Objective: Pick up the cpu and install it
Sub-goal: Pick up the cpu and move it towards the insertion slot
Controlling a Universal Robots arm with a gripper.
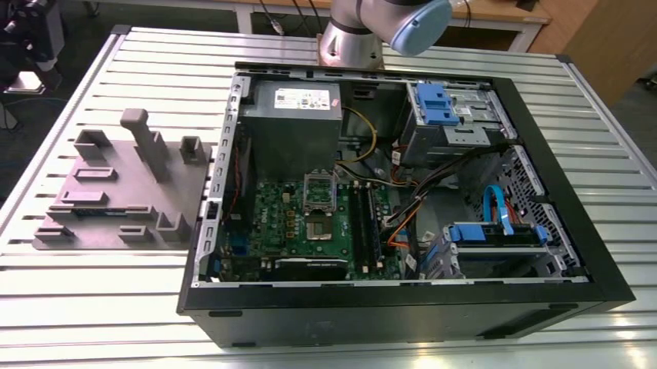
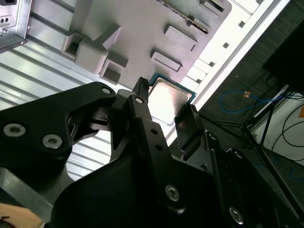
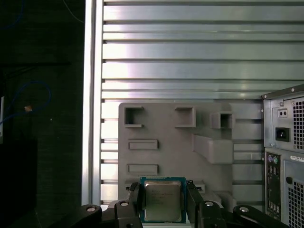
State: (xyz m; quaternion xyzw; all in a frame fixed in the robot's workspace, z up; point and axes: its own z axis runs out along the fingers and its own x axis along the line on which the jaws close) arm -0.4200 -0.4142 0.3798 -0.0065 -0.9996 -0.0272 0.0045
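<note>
The gripper [image 3: 163,205] is clenched on the cpu [image 3: 162,200]. In the first wrist view its two black fingers [image 3: 134,202] press against opposite edges of the chip, which shows its silvery metal top and a thin green border.

The cpu hangs in the air above the grey fixture plate [image 3: 190,123] and does not rest on it. The plate, with its moulded pockets and blocks, lies flat on the slatted metal table [image 3: 190,47]. The second wrist view shows the same grasp from the side, with the cpu [image 2: 170,100] flat between the finger tips and the plate [image 2: 142,28] beyond it.

A corner of the computer case [image 3: 285,142] — its rear panel with a power inlet — stands just beside the plate.

In the exterior view the case [image 1: 411,300] lies open on its side on the table [image 1: 616,192]. The fixture plate [image 1: 113,196] is just off the case's side, on the exterior view's left. Inside the case the green motherboard [image 1: 298,231] carries a square socket [image 1: 320,224] (its frame looks tilted up). The arm [image 1: 395,27] rises from behind the case — part of its silver and pale blue joint shows.
</note>
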